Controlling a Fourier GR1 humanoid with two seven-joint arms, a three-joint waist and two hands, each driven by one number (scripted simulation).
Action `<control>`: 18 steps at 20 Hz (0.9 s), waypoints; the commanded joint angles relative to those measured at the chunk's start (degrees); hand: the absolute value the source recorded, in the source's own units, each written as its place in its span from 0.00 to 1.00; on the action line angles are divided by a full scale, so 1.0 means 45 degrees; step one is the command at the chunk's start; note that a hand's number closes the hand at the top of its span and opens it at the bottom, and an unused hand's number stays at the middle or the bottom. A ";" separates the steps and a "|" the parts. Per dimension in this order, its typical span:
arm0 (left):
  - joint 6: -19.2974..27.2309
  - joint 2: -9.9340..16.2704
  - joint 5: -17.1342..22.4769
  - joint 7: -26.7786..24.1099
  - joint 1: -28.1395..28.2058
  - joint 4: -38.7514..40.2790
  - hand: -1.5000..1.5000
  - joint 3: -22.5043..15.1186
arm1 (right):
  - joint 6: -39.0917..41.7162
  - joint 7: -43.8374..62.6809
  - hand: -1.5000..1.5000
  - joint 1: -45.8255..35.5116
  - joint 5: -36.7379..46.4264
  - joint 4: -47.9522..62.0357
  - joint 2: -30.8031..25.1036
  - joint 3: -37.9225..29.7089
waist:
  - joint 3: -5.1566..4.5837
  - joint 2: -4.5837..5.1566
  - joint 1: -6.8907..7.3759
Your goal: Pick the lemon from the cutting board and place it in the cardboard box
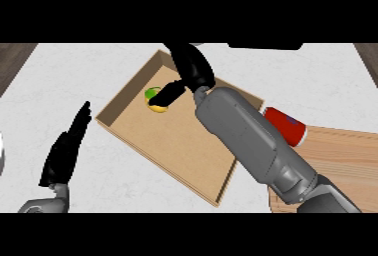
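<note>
— Two hands showed over the counter (pixel 88 65). What was the left hand (pixel 65 150) doing?

— It stood at the left side of the view, fingers straight and together, pointing up, off the cardboard box (pixel 177 145) and holding nothing.

— And the box?

— It lay at a slant just right of that hand, a shallow open tray with low walls. The lemon (pixel 156 98) was inside it, near the upper left wall, showing yellow and green.

— Was the right hand (pixel 188 70) on it?

— Its dark fingers were curled down over the box, one tip touching the lemon's right side. Whether they truly gripped it, I could not tell.

— Further right?

— A red can (pixel 286 125) lay beside the grey forearm, at the edge of the wooden cutting board (pixel 347 155).
</note>
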 commanded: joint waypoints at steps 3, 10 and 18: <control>0.0048 -0.0079 -0.0107 0.0156 0.0440 -0.0412 0.50 -0.0115 | -0.0975 -0.1779 0.00 0.0117 -0.1801 0.0336 0.0000 -0.2289 | 0.0013 -0.0045 -0.0265; -0.0340 0.0211 0.0457 0.0316 0.0049 -0.0256 0.50 0.0448 | 0.0123 -0.3038 0.00 -0.0051 -0.3525 0.0896 -0.1441 -0.4958 | 0.0007 -0.0044 -0.0451; -0.0377 0.0272 0.0390 0.0295 0.0612 -0.0557 0.50 0.0508 | 0.2401 -0.4508 0.00 0.1146 -0.4559 0.1877 -0.4590 -0.6912 | 0.0012 -0.0056 -0.0486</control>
